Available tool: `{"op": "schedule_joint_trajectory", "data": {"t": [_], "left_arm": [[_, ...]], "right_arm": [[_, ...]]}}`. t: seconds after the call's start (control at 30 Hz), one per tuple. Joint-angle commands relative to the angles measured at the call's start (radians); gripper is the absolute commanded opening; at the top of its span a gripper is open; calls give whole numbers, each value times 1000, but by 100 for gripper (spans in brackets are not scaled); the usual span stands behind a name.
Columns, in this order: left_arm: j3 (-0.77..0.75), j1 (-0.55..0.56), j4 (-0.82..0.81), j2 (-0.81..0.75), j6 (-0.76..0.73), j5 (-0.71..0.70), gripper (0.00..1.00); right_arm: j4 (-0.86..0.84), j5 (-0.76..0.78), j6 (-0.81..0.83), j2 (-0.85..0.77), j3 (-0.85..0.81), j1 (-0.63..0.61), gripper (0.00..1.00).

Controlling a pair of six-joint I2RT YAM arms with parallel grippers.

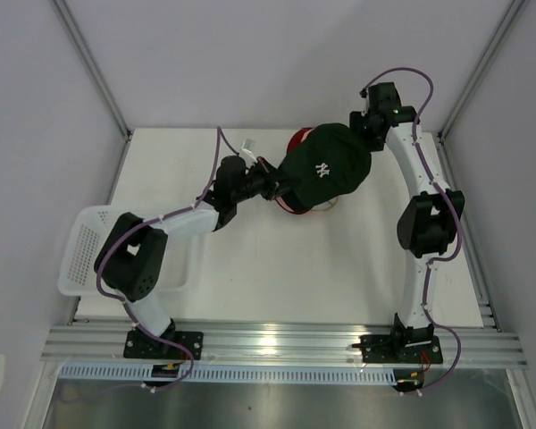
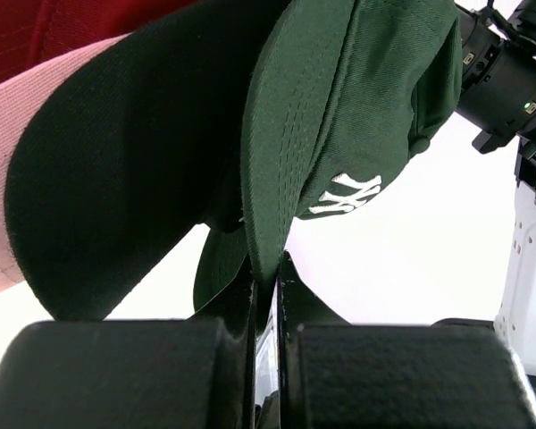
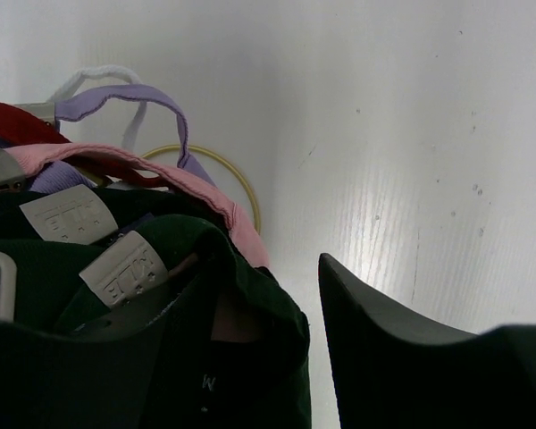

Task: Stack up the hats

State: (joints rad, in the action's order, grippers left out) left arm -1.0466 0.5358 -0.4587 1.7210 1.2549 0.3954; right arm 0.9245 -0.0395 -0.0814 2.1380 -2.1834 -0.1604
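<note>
Left hand clenched on the brim of the green cap, right hand released behind it; I'll seat it squarely over the black cap.

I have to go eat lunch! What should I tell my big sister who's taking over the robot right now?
Left gripper: shut on the brim of the green cap.
Right gripper: open, at the back of the green cap, not holding it.
Caps: all in one pile between the grippers. Green cap on top, black cap right under it, pink cap, red cap and lavender cap lower down.
Done: four look stacked, the green cap isn't seated yet.
Left: let go of the brim, check the green cap sits straight, pull both arms back.
</note>
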Motion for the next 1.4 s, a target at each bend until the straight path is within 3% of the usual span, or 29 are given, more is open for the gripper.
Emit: {"op": "schedule_joint_trajectory", "data": {"t": [0.0,0.2,0.37,0.5,0.7,0.9,1.0,1.03,1.13,1.17,1.37], "left_arm": [[60,-13,222,46,17,-136,1],[76,-11,210,34,-29,-138,1],[42,-10,245,-8,-81,-155,1],[51,-10,198,-23,-25,-152,1],[86,-10,129,-43,81,-148,1],[137,-10,66,-44,150,-142,1],[171,-10,38,-37,186,-132,1],[171,-10,40,-38,176,-130,2],[180,-7,63,-61,115,-158,30],[168,-4,113,-87,92,-182,47],[136,-10,267,-236,-87,-291,70]], "right_arm": [[8,-39,-3,8,2,1,53],[39,-63,-3,22,-27,-2,58],[97,-72,19,-7,-102,4,82],[155,-121,-6,-39,-166,36,99],[206,-151,-72,-119,-156,104,100],[218,-45,-110,-214,-144,125,100],[197,-72,-118,-259,-145,127,100],[189,-89,-118,-268,-144,125,100],[162,-161,-118,-305,-125,125,100],[148,-180,-115,-312,-110,125,99],[122,-215,-104,-363,-78,121,99]]}}
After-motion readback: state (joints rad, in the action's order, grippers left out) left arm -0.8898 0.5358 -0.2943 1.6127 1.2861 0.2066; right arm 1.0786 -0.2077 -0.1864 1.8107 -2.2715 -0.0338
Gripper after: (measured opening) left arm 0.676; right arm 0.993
